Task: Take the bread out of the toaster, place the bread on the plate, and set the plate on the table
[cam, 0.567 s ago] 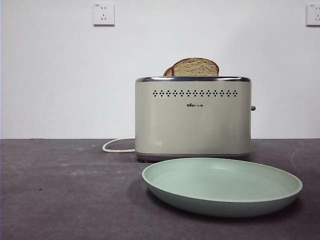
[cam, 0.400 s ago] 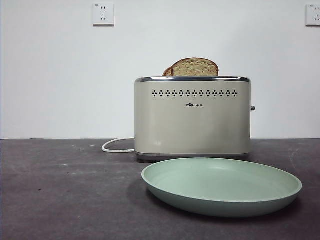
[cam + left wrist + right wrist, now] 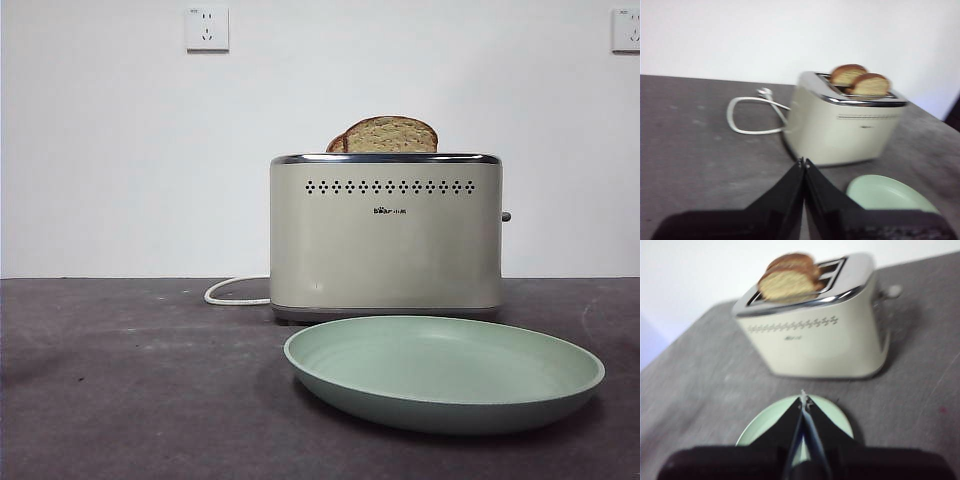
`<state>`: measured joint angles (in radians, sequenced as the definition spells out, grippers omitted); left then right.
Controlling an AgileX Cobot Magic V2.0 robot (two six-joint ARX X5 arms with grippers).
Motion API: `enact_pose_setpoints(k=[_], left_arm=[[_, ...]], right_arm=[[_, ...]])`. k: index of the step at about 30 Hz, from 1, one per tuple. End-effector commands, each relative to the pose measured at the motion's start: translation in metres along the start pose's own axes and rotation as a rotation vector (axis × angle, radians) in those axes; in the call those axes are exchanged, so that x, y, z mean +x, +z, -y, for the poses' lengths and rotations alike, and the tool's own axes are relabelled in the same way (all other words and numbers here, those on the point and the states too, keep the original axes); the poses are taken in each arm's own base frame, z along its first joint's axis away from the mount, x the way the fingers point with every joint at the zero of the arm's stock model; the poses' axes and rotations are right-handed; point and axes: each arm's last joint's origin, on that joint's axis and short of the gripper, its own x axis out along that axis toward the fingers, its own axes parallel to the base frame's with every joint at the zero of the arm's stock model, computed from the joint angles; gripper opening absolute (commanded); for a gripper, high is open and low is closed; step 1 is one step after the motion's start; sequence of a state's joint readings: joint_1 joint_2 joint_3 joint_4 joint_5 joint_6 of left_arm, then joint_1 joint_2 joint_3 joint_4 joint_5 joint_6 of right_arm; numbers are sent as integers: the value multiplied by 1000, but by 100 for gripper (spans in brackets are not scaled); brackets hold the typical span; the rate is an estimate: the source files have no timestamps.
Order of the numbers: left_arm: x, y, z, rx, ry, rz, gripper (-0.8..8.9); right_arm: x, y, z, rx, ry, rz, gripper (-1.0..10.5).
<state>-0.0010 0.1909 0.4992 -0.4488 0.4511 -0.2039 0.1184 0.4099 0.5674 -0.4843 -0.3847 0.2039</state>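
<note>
Two slices stand in the toaster (image 3: 386,240), the bread (image 3: 391,135) in the nearer slot (its twin behind). Just in front, toward 5 o'clock, the plate (image 3: 445,398) lies on the table (image 3: 130,380). Left gripper (image 3: 803,162) and right gripper (image 3: 803,399) hang back, jaws pressed together, holding nothing.

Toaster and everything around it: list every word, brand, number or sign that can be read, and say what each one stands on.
"Bear", followed by small characters too tiny to read: dark logo on the toaster front, under its two rows of holes.
In both wrist views that logo is a blurred smudge, unreadable.
Wall sockets: tiny marks at the corners, too small to read.
Plate, bread and table: no text visible.
</note>
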Motion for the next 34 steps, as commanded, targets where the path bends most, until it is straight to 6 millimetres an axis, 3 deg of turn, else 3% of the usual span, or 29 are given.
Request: enact_pose_setpoints(k=[1, 10, 21, 23, 24, 25, 26, 27, 28, 34], left_arm=[[-2, 14, 5, -8, -49, -48, -7], [-9, 42, 18, -4, -130, -267, -7], [-13, 48, 22, -6, -168, -364, -5], [-13, 49, 22, -5, -167, -360, 9], [-13, 49, 22, -8, -167, -356, 85], [-13, 50, 22, -6, -167, -353, 223], [-13, 50, 22, -4, -168, -350, 432], [-13, 50, 22, -3, -169, -348, 547], [-13, 51, 22, 0, -170, -345, 566], [-8, 59, 23, 67, -204, -268, 566]], right_arm=[[-5, 19, -7, -79, -1, -106, -12], [-17, 55, -21, -113, 1, -378, -12], [-17, 55, -24, -120, 22, -475, -10], [-17, 55, -24, -120, 21, -476, 34], [-17, 55, -24, -120, 22, -475, 147], [-17, 55, -24, -120, 22, -474, 278], [-17, 55, -24, -116, 21, -474, 434], [-17, 55, -24, -111, 19, -474, 540], [-16, 55, -24, -109, 19, -475, 608], [-16, 55, -24, -100, 17, -477, 606]])
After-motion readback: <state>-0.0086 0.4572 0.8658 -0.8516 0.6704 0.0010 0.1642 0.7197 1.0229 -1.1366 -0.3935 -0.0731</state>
